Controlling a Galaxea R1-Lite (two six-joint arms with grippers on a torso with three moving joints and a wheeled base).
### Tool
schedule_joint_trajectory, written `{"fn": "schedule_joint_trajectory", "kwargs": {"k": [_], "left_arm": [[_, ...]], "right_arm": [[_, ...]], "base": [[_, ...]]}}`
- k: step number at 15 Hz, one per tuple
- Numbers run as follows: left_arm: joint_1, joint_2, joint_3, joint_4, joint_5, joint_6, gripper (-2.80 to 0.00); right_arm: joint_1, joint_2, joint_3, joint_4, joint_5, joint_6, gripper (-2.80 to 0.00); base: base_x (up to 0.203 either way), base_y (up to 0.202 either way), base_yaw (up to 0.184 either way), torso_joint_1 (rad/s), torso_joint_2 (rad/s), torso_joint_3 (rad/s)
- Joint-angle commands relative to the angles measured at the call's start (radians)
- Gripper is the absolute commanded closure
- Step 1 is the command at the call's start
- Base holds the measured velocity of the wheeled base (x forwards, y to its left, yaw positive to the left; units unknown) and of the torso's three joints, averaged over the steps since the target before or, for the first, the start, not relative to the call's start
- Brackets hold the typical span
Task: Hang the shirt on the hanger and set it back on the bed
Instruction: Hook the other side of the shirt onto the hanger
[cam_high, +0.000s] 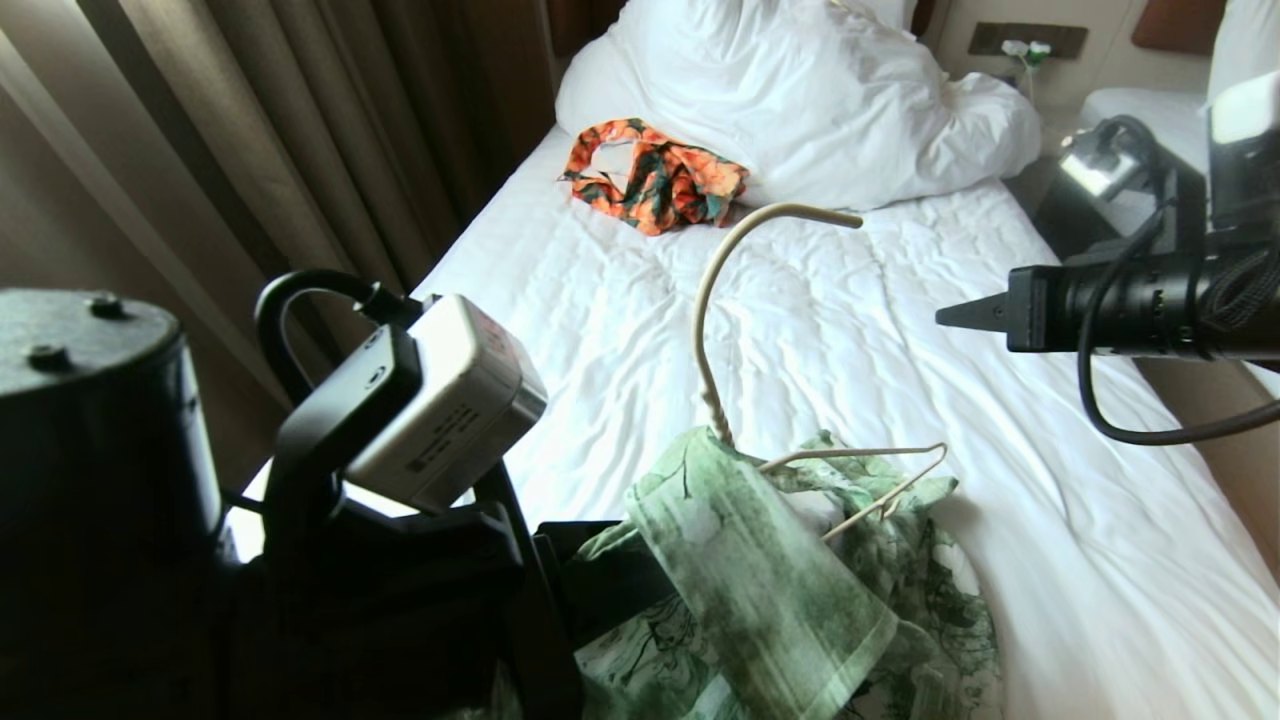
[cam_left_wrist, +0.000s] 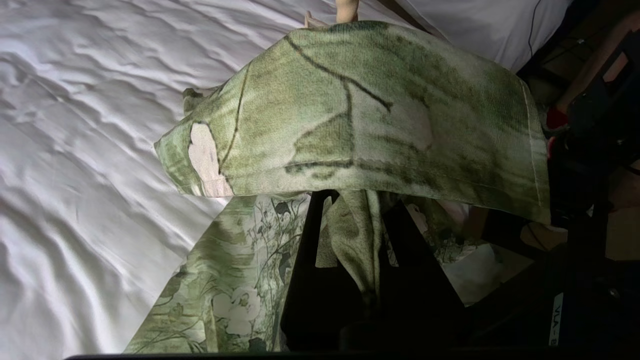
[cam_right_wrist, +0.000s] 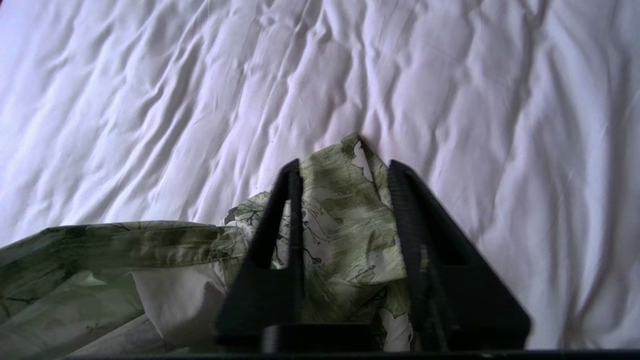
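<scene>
Left wrist view: left claw (cam_left_wrist: 350, 220) clenched on shirt (cam_left_wrist: 360, 110); arm lettering "VLA".

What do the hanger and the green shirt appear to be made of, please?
The hanger: thin bent wire with a matte cream coating, judging by its slender twisted neck; probably metal.
The shirt: soft, thin printed woven cloth, matte, draping in loose folds; the fibre cannot be told.
</scene>
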Motion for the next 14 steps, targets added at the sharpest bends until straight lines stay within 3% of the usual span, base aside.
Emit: {"fn": "schedule_joint_trajectory", "kwargs": {"k": [1, 6, 9, 14], "left_arm": [[-0.015, -0.019, 0.014, -0.003, 0.002, 0.000, 0.00], [-0.014, -0.030, 0.038, -0.002, 0.003, -0.015, 0.00], [-0.017, -0.001, 0.063, -0.006, -0.002, -0.027, 0.00], [-0.019, 0.090, 0.095, -0.009, -0.006, -0.038, 0.00]], "right_arm": [[0.015, 0.113, -0.020, 0.011, 0.004, 0.048, 0.00], [0.045, 0.187, -0.156, 0.131, 0.037, 0.137, 0.00], [0.047, 0.189, -0.160, 0.206, 0.039, 0.114, 0.00], [0.121, 0.269, -0.184, 0.258, 0.044, 0.097, 0.00]], "base": [[0.000, 0.000, 0.000, 0.000, 0.00, 0.000], [0.000, 0.000, 0.000, 0.000, 0.00, 0.000], [0.000, 0.000, 0.000, 0.000, 0.00, 0.000], [0.000, 0.000, 0.000, 0.000, 0.00, 0.000]]}}
